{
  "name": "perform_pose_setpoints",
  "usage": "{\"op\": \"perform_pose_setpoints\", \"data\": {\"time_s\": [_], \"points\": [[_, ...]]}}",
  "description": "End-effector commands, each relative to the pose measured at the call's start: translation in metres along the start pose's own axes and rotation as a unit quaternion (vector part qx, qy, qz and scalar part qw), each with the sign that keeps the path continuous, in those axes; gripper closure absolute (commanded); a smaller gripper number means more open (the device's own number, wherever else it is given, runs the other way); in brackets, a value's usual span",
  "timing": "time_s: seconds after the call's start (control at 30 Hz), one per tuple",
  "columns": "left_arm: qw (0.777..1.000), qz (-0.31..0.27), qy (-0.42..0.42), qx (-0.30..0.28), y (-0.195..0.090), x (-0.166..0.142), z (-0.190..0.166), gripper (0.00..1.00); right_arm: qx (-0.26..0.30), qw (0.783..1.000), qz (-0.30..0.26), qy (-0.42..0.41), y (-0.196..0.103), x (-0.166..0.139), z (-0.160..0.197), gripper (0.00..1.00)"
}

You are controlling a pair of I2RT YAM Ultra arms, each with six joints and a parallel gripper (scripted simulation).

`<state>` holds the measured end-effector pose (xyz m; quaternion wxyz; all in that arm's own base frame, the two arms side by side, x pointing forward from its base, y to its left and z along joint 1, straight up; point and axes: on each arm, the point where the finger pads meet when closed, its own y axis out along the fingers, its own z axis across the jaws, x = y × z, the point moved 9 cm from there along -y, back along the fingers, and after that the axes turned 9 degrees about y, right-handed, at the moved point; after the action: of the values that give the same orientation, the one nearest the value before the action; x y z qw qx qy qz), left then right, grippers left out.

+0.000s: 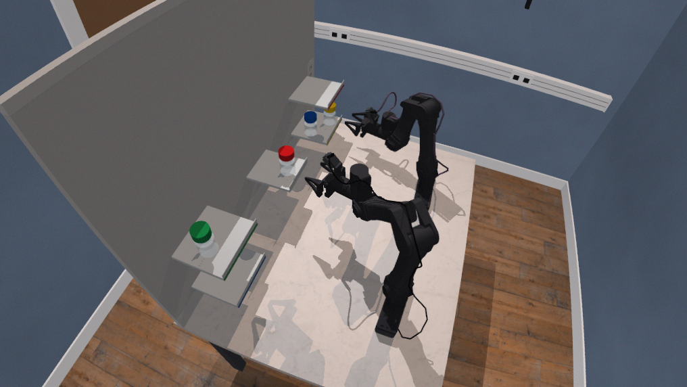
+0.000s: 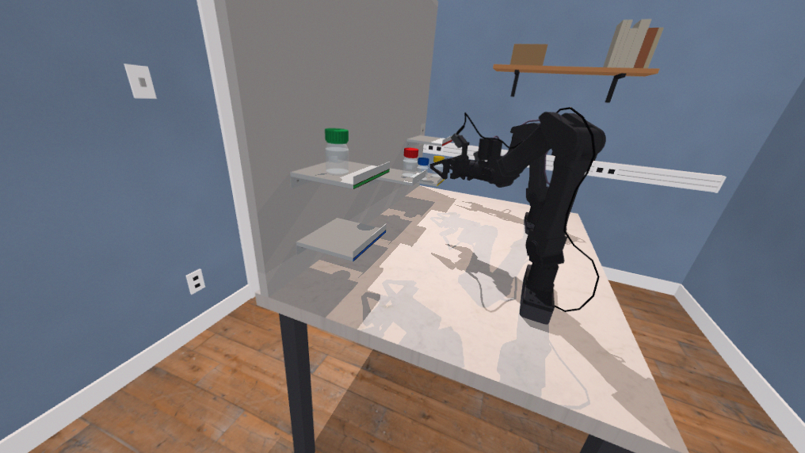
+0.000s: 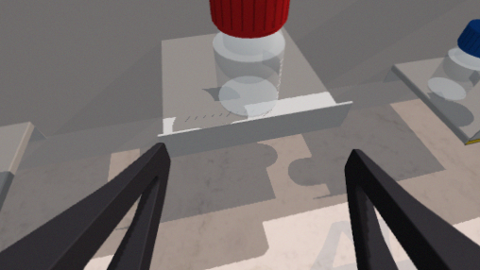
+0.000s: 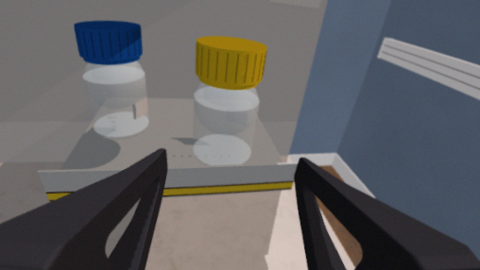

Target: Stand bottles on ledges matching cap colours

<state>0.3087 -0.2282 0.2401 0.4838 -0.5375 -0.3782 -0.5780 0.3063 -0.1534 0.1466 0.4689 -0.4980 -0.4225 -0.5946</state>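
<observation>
The red-capped bottle stands upright on a ledge with a white strip. My left gripper is open and empty, drawn back from that ledge; the bottle is ahead of its fingers. The yellow-capped bottle and the blue-capped bottle stand on the yellow-strip ledge. My right gripper is open and empty, just in front of that ledge. The green-capped bottle stands on the green-strip ledge.
A blue-strip ledge sits low under the green one and holds nothing. A red-strip ledge is highest, above the yellow one. The grey wall panel backs all the ledges.
</observation>
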Motion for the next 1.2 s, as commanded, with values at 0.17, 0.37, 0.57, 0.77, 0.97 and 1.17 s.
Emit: {"op": "perform_pose_setpoints", "data": {"time_s": [0.17,0.37,0.57,0.77,0.97,1.17], "points": [[1.000,0.006,0.009,0.012,-0.005,0.005,0.009,0.11,0.008,1.000,0.016,0.004,-0.003,-0.003,0.003,0.05],[0.999,0.030,0.026,0.003,-0.013,0.008,0.028,0.11,0.001,0.998,0.050,0.022,-0.005,-0.006,0.006,0.00],[0.999,0.018,0.019,0.026,-0.040,0.056,0.102,0.11,-0.006,0.994,0.102,0.043,-0.008,0.025,0.020,0.00],[0.998,-0.005,0.011,0.061,-0.064,0.094,0.165,0.11,-0.001,0.992,0.118,0.049,-0.018,0.085,0.045,0.00],[0.997,-0.011,0.009,0.082,-0.073,0.110,0.195,0.11,0.007,0.993,0.111,0.050,-0.028,0.136,0.065,0.00],[0.994,-0.023,0.009,0.109,-0.084,0.128,0.225,0.11,0.014,0.990,0.130,0.061,-0.038,0.187,0.088,0.00]]}}
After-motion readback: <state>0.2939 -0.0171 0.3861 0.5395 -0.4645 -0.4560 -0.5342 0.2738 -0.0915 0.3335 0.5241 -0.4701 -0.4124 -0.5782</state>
